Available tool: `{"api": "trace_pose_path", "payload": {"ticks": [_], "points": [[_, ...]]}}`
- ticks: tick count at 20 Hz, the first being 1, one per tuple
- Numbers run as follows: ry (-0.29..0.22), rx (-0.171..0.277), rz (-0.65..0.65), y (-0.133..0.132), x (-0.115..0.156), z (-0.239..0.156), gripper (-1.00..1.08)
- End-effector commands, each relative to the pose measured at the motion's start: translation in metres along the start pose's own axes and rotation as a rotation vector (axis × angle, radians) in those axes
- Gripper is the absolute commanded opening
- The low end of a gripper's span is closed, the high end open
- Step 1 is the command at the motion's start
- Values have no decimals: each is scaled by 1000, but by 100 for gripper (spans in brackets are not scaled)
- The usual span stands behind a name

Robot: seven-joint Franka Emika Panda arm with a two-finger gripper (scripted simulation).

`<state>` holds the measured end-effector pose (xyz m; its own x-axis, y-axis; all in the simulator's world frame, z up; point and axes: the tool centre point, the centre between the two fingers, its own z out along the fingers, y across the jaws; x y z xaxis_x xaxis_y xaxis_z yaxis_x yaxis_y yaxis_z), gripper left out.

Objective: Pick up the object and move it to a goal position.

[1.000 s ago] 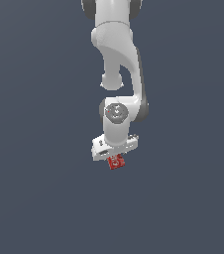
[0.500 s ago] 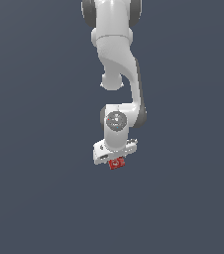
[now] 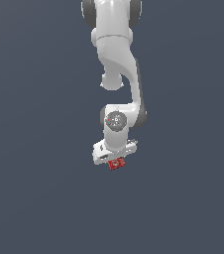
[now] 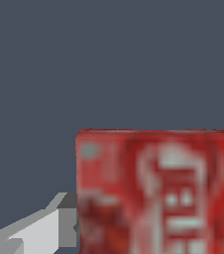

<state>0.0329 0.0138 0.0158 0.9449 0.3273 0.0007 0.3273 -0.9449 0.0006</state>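
The object is a small flat red box with white lettering (image 3: 116, 163). It sits right under my white gripper (image 3: 115, 159), partly covered by the hand. In the wrist view the red box (image 4: 156, 191) fills much of the picture, very close to the camera, and one grey finger (image 4: 39, 230) lies against its side. The other finger is hidden behind the box. The gripper looks shut on the box.
The white arm (image 3: 119, 59) hangs down from the top of the exterior view. Around it there is only a plain dark grey-blue surface (image 3: 34, 198).
The gripper, with the red box under it, has moved slightly down in the exterior view. The arm above has shifted with it.
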Motion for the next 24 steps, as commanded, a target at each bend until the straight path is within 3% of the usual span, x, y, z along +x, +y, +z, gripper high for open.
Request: {"api": "trace_pose_path", "payload": {"ticks": [1,12,24], "points": [[0,1,-1,-1,0,0,-100],[0,1,-1,-21,-5,-25,-100],[-1,0,-1,-90,-23,-112,-100]]}}
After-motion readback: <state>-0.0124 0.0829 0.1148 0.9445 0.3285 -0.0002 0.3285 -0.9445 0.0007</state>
